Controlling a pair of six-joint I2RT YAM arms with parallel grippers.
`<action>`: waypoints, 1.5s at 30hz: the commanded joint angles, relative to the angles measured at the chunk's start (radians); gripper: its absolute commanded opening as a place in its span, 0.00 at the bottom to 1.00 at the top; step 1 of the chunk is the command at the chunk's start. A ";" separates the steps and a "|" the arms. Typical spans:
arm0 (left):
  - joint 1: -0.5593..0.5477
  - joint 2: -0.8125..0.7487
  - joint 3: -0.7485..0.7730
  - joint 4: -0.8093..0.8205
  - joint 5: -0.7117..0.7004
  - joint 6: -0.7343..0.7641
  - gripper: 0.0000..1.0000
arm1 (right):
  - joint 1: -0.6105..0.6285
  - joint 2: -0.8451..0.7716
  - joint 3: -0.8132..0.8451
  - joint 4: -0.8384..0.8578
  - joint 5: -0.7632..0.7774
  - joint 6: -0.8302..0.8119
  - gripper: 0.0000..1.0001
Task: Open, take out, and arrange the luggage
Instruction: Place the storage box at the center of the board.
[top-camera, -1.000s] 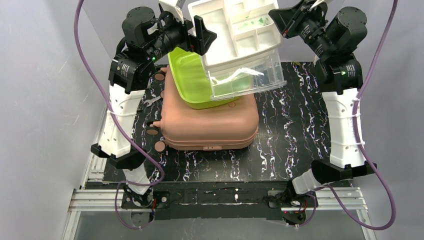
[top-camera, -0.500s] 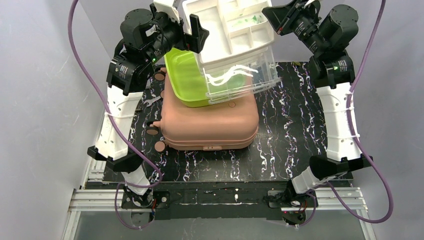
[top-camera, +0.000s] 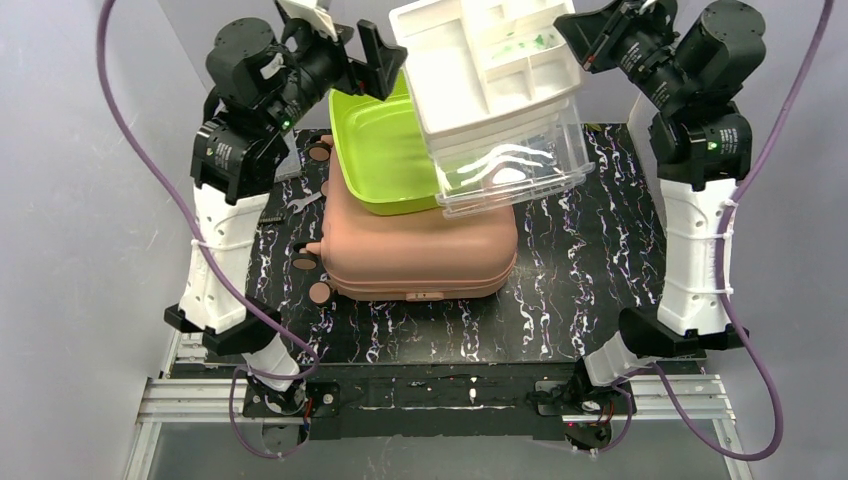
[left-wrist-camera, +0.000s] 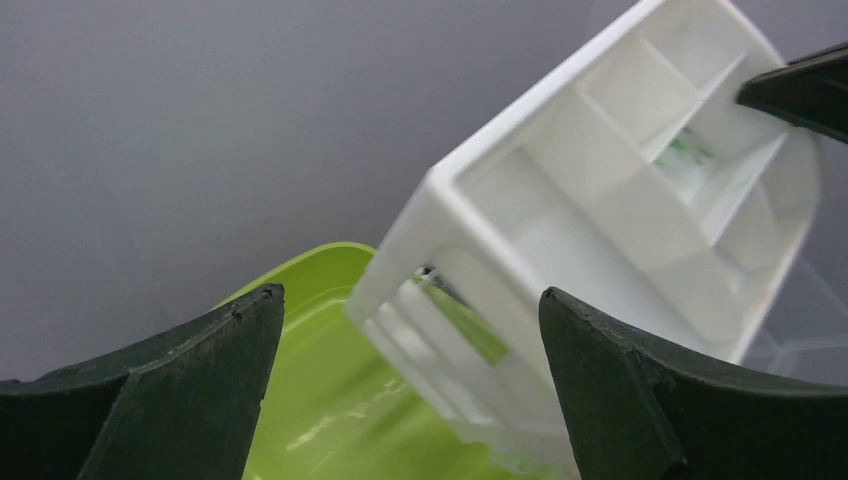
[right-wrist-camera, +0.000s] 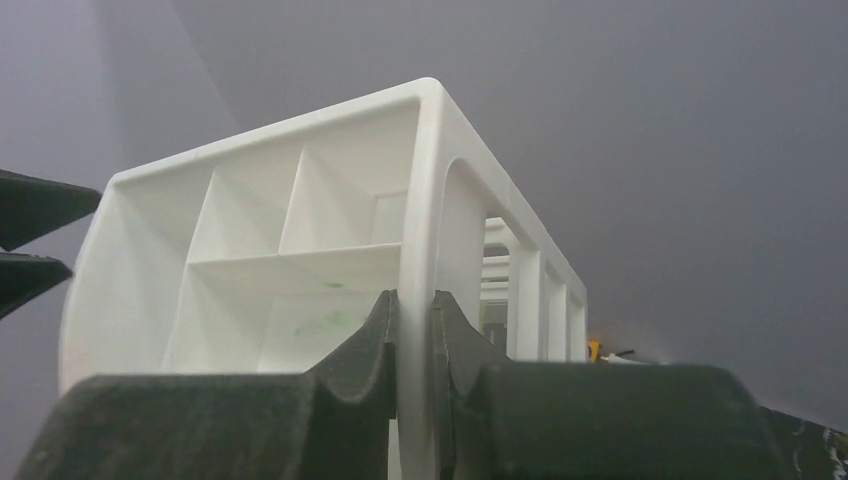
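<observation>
organizer (top-camera: 490, 70) pinched by right gripper (right-wrist-camera: 415, 335) hides part of luggage (top-camera: 420, 250); left gripper (left-wrist-camera: 408, 298) wide.

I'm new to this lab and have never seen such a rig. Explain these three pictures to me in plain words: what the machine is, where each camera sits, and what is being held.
The machine is two robot arms bolted at the near edge of a dark marbled table. The wide picture comes from a fixed camera above and behind the arms. The other two come from a small camera on each wrist, looking along that arm's own fingers.

On the table lies a closed salmon-pink suitcase, with a lime-green tray on top of it. The right end effector is pinched on one wall of a white drawer organizer and holds it tilted in the air above the suitcase. The left end effector is wide open beside the organizer and holds nothing.
</observation>
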 joint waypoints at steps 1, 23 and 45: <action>0.062 -0.073 -0.013 -0.030 -0.133 0.058 0.98 | -0.071 -0.086 0.090 0.138 0.123 0.016 0.01; 0.067 -0.147 -0.422 0.055 -0.235 0.161 0.98 | -0.100 -0.083 0.133 0.115 0.203 -0.012 0.01; 0.195 -0.163 -0.873 0.227 -0.355 0.195 0.98 | -0.116 -0.088 0.185 0.076 0.475 -0.173 0.01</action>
